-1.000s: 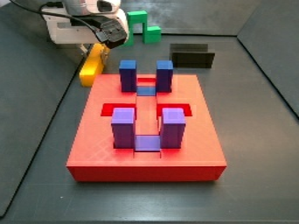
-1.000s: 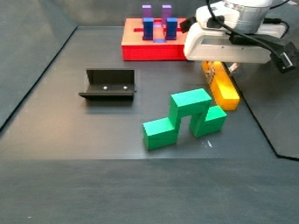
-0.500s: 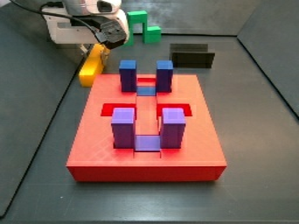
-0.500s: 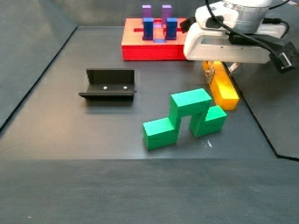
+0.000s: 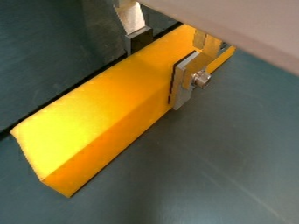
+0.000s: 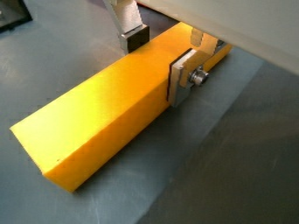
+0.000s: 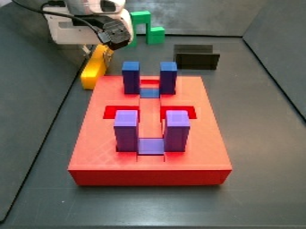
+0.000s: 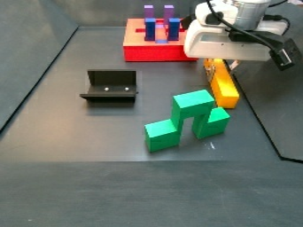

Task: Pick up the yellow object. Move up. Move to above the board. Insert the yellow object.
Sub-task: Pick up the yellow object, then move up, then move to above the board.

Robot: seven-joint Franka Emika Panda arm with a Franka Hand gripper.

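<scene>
End effector (image 6: 162, 58) clamped on yellow object (image 6: 111, 109)

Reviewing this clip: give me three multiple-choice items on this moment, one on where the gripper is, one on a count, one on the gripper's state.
1. Where is the gripper?
A. over the board
B. at the yellow object, beside the board
C. at the black fixture

2. How many purple-blue posts stand on the board?
A. two
B. four
C. six

3. How do the fingers stand?
A. one on each long side of the yellow object
B. wide open in free air
C. closed on a green block

Answers:
1 B, a side view shows it at the bar.
2 B, two pairs.
3 A, both wrist views show a finger against each side.
</scene>
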